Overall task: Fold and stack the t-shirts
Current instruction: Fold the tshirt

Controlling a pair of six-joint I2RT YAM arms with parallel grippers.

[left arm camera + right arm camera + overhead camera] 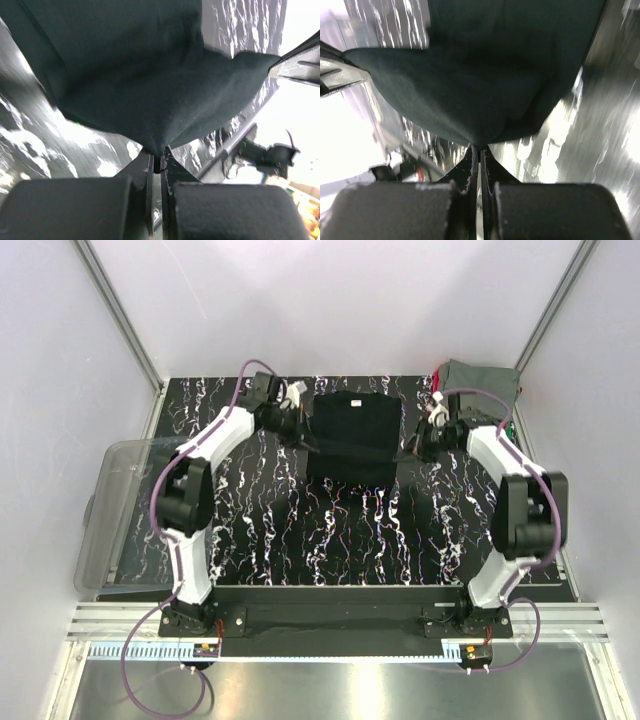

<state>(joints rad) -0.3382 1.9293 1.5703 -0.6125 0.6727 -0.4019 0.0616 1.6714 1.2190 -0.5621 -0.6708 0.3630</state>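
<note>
Looking from above: my soft black cloth t-shirt [350,435] lies at the far middle of the black white-veined table [260,530], spanning the gap between my arms.
Top view, tools: my left gripper [303,437] meets the shirt's left edge and my right gripper [410,452] meets its right edge; the grip itself is too small to read from here.
Top view, surroundings: a clear plastic bin [115,510] overhangs the table's left side; a dark grey folded shirt [482,382] sits in the far right corner, well apart.
Left wrist view: my left gripper [159,159] is pressed together on a pinch of the black cloth [135,75], which gathers to a point at the tips.
Right wrist view: my right gripper [479,150] is likewise clamped on a gathered point of cloth [485,75].
Handling, my judgement: light, limp and not fragile; it will sag between my grips and fold wherever it is unsupported.
Where to hold: opposite side edges, level with each other, taking enough cloth that a thin pinch cannot slide out.
</note>
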